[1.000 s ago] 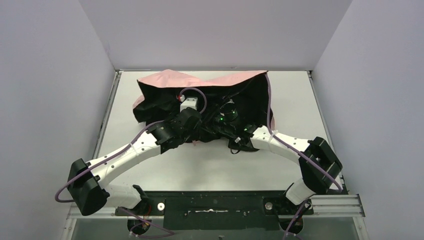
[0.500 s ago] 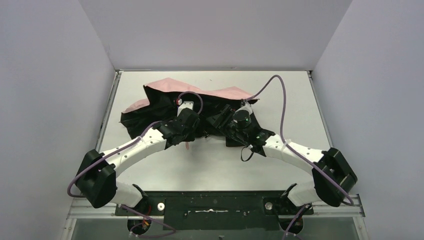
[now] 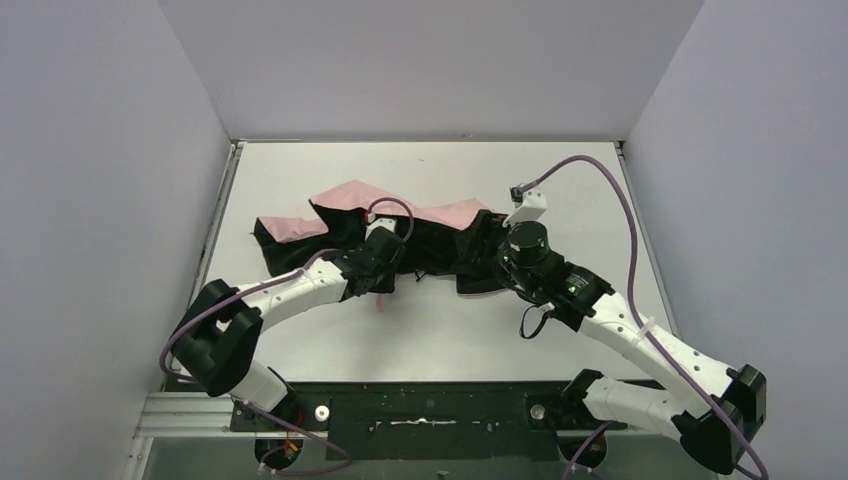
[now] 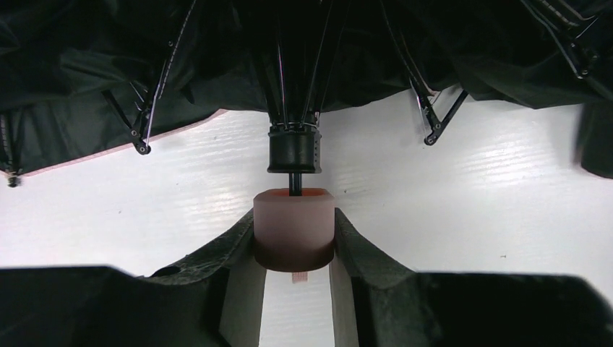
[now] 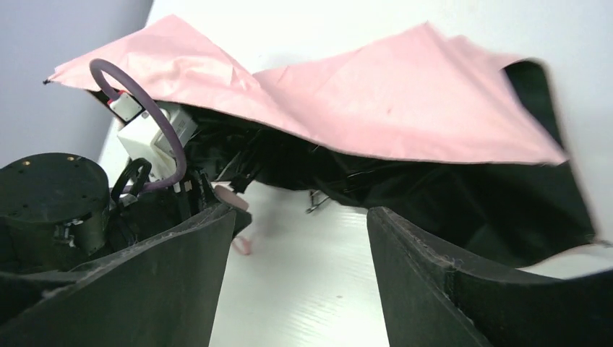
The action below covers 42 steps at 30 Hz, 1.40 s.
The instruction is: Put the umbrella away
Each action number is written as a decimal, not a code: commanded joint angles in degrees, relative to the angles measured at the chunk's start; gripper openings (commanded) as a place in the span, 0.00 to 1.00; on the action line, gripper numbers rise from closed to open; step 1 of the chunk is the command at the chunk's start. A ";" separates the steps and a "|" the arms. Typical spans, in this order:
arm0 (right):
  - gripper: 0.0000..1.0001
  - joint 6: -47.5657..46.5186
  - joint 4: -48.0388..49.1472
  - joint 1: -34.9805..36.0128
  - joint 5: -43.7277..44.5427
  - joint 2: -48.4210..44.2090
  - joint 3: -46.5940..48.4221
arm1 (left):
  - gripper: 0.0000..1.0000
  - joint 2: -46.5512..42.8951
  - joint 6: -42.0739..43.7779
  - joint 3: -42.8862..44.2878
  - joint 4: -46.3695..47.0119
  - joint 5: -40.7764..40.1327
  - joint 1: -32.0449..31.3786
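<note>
Folding stage: my left claw [image 4: 293, 253] clamps the umbrella [image 3: 350, 195] by its handle; my right claw [image 5: 298, 217] gapes empty. Next: bundle it tight.

1 umbrella [image 3: 350, 193], 1 pink handle [image 4: 293, 224], 1 table [image 3: 440, 335], 2 arms, left arm [image 3: 285, 290] at 8 o'clock, right arm [image 3: 640, 335] at 4 o'clock, 2 grippers, left gripper [image 4: 293, 230], right gripper [image 5: 300, 217], 2 purple cables, left cable [image 3: 392, 200], right cable [image 3: 575, 159]
</note>
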 commanded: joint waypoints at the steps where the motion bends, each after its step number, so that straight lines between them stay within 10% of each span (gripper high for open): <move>1: 0.69 -12.85 -11.30 -1.41 6.97 -0.21 9.03 | 0.00 2.29 0.87 -0.45 6.12 4.02 0.14; 15: 0.64 -18.00 -16.32 -16.85 -10.46 19.31 24.42 | 0.81 -7.14 2.24 -3.43 3.29 14.45 -0.41; 28: 0.54 -20.98 -16.00 -19.05 -20.44 31.54 28.55 | 0.70 -27.82 8.87 6.23 -9.42 23.89 -7.86; 42: 0.49 -19.05 -12.90 -18.87 -24.54 36.75 29.25 | 0.70 -9.53 21.18 32.62 -17.15 19.18 21.90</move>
